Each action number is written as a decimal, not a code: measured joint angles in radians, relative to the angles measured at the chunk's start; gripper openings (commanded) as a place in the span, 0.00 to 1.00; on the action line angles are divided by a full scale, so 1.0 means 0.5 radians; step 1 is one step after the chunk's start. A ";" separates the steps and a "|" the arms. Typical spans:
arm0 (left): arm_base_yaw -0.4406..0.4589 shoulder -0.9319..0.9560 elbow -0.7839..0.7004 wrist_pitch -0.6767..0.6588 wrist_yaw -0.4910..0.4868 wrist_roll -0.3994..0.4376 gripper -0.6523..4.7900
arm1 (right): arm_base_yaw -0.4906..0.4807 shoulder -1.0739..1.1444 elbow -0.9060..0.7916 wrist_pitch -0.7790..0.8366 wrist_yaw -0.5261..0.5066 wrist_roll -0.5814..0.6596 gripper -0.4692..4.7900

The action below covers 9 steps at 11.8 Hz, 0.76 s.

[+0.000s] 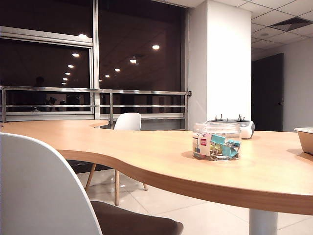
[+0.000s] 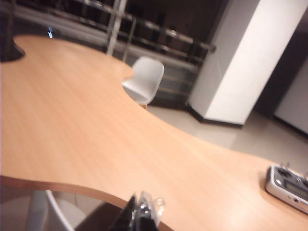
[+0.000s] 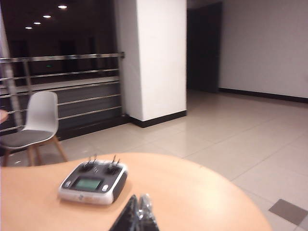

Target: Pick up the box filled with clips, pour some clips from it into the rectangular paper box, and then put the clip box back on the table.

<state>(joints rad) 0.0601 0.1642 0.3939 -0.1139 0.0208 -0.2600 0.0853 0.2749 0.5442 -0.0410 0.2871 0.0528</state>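
The box filled with clips point(image 1: 216, 141) is a small clear round jar with a red-and-white label, standing upright on the light-wood table point(image 1: 146, 147). Teal, yellow and pink clips point(image 1: 224, 145) show through its wall. Only a corner of the beige rectangular paper box point(image 1: 305, 139) shows at the right edge of the exterior view. Neither arm appears in the exterior view. My left gripper point(image 2: 142, 208) is shut and empty above the table's curved front edge. My right gripper point(image 3: 138, 211) is shut and empty over the table, close to the white device. Neither wrist view shows the jar or the paper box.
A white device with knobs point(image 3: 94, 182) lies on the table behind the jar, also the device point(image 1: 244, 126) and the device point(image 2: 289, 186). A white chair back point(image 1: 39, 191) stands close in front at the left. Another white chair point(image 1: 128, 122) stands beyond the table.
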 measured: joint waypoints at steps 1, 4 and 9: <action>0.000 0.261 0.199 -0.011 0.069 -0.004 0.11 | 0.000 0.268 0.214 -0.011 0.053 -0.001 0.09; -0.018 1.043 0.764 0.055 0.339 -0.005 0.11 | -0.005 1.112 0.901 -0.279 0.101 -0.001 0.09; -0.085 1.861 1.501 -0.109 0.725 -0.005 0.11 | -0.427 1.697 1.263 -0.464 -0.355 -0.008 0.09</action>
<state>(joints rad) 0.0174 1.0946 1.1446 -0.1684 0.3832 -0.2626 -0.1284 1.1233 1.1759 -0.2729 0.1097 0.0486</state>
